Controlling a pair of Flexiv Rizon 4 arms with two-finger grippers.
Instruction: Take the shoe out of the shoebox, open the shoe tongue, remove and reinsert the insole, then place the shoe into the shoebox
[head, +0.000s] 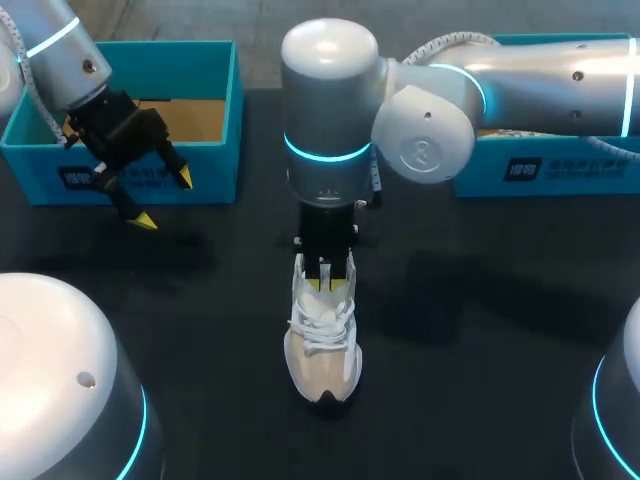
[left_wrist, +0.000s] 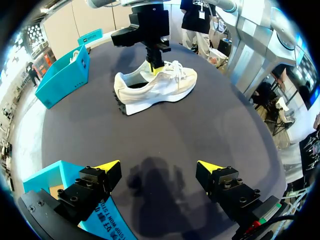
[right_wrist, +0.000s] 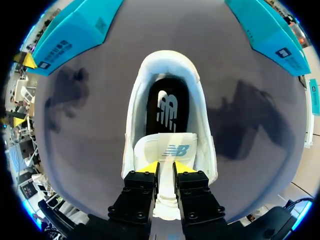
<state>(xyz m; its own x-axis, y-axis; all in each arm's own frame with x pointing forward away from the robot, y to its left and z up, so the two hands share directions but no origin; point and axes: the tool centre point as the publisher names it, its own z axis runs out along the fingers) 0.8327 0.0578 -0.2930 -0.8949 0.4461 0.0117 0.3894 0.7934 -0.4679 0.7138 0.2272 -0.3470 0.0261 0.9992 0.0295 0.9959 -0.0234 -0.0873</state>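
A white sneaker (head: 322, 340) (left_wrist: 155, 87) stands upright on the dark table, toe toward the front edge. My right arm comes down on it from above. Its gripper (head: 332, 280) (left_wrist: 156, 67) (right_wrist: 166, 167) is shut on the shoe tongue (right_wrist: 169, 149), with the yellow tips close together on either side of the tongue's top edge. Inside the shoe I see the dark insole (right_wrist: 167, 107) lying flat. My left gripper (head: 160, 198) (left_wrist: 157, 170) hangs open and empty in front of the blue shoebox (head: 210, 160) (left_wrist: 50, 182) (right_wrist: 75, 30) at the back left.
A second blue box (head: 540, 165) (left_wrist: 62, 75) (right_wrist: 270, 30) lies at the back right under my right arm. Bare dark table surrounds the shoe on all sides.
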